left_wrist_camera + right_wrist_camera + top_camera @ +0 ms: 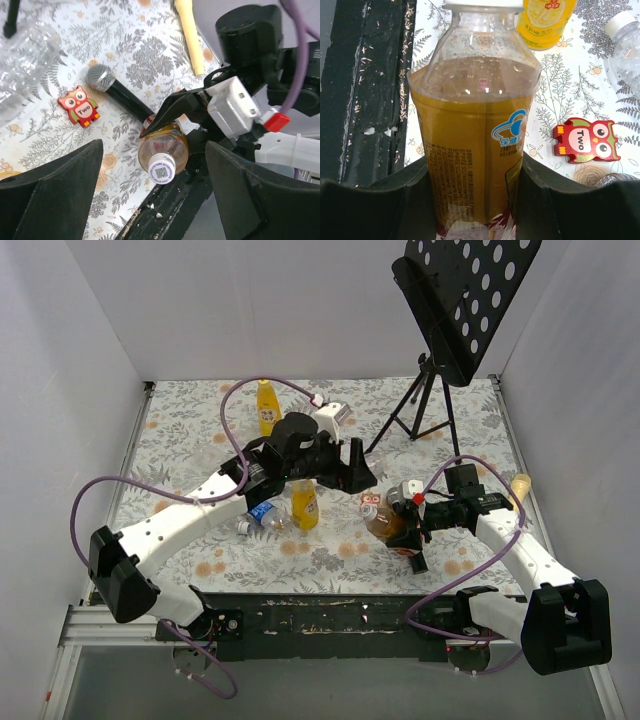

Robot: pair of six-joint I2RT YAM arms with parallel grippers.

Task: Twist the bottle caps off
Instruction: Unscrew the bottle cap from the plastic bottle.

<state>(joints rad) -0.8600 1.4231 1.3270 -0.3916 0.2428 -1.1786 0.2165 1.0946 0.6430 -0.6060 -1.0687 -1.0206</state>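
Observation:
A squat brown bottle (475,150) with a red-and-white label is tilted above the table's near edge. My right gripper (475,205) is shut on its body, one finger pressed against each side. Its white cap (161,169), printed with a QR code, sits on the neck and faces the left wrist camera. My left gripper (155,200) is open wide; the cap is still beyond its fingertips (55,195) and touches neither. From above, the left gripper (358,478) hangs just left of the brown bottle (384,525) held in the right gripper (405,530).
A yellow juice bottle (305,505) and a blue-labelled clear bottle (260,515) lie under the left arm, and another yellow bottle (267,406) stands at the back. A black microphone (102,77), a red owl piece (79,106) and a music stand tripod (428,400) are nearby.

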